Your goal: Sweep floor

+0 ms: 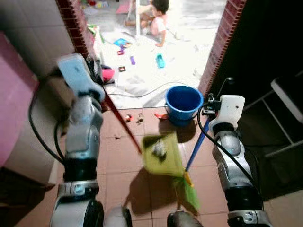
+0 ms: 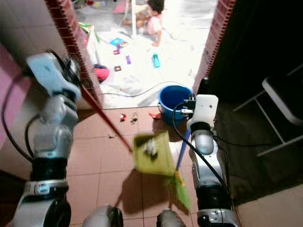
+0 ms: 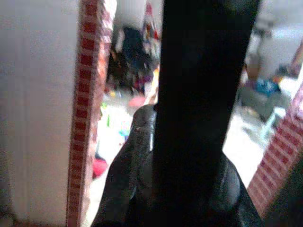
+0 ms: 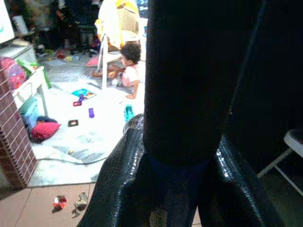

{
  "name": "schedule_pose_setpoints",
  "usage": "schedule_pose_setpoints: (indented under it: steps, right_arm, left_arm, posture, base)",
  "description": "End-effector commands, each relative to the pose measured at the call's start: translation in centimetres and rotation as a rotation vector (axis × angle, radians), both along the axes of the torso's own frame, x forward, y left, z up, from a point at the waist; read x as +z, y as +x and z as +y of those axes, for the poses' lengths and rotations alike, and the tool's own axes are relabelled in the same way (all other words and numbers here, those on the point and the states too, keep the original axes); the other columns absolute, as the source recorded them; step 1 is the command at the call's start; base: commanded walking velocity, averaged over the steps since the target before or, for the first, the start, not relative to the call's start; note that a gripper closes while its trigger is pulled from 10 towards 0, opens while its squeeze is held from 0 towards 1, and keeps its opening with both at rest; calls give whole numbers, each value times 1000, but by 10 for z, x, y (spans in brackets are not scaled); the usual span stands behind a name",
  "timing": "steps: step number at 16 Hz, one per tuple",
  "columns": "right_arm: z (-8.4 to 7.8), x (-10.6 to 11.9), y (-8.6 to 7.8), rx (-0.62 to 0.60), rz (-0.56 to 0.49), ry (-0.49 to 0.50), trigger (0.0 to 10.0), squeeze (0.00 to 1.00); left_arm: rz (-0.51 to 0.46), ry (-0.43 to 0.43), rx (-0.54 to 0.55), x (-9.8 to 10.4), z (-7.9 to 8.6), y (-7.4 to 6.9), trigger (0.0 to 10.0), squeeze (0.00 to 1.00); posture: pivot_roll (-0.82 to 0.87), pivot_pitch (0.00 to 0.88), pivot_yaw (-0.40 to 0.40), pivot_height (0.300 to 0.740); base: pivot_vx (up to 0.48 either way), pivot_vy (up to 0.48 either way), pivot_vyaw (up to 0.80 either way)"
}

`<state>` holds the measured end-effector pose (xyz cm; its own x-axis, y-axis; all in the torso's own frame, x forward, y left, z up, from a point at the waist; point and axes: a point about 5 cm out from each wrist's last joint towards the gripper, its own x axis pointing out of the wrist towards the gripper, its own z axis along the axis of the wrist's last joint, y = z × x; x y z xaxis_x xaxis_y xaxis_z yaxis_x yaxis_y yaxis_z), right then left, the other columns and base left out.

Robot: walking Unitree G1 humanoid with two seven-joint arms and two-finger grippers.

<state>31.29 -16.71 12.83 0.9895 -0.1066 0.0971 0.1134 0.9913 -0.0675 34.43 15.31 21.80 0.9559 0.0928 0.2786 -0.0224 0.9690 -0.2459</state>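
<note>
A yellow-green dustpan [image 1: 162, 153] hangs tilted just above the red tiled floor, with a clump of grey debris [image 1: 159, 148] in it. Its long red handle [image 1: 122, 124] runs up to my left gripper [image 1: 96, 72], which is shut on it; the left wrist view has the dark handle [image 3: 199, 94] between the black fingers [image 3: 125, 179]. My right gripper [image 1: 210, 101] is shut on the broom's blue handle [image 1: 196, 149]. The green bristles [image 1: 189, 191] rest on the floor beside the dustpan. Small scraps [image 1: 128, 117] lie on the tiles near the doorway.
A blue bucket [image 1: 183, 103] stands in the doorway between two brick pillars [image 1: 220, 42]. Beyond it a person [image 1: 156, 21] sits on a pale floor strewn with toys, and a cable [image 1: 142, 94] crosses there. A white chair [image 1: 286, 109] stands at the dark right.
</note>
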Motion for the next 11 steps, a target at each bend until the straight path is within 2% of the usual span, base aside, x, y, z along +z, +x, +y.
schedule_pose_setpoints:
  steps: [1,3,7,11]
  right_arm:
    - [-6,-8,0,-37,54,-66,10000,0]
    - [-20,-9,-1,-126,65,-81,10000,0]
    - [-22,-8,-2,-127,52,-96,10000,0]
    - [-21,-12,-4,-129,65,-98,10000,0]
  left_arm:
    - [-99,-9,34,24,7,-3,10000,0]
    - [-114,-9,27,28,8,-2,10000,0]
    - [-164,-23,18,47,8,0,10000,0]
    - [-200,-24,14,59,10,-1,10000,0]
  posture:
    - [-110,31,29,740]
    - [-113,29,30,740]
    - [-113,29,29,740]
    - [-112,28,34,740]
  base:
    - [0,0,0]
    - [0,0,-800]
    - [322,0,-800]
    - [366,0,-102]
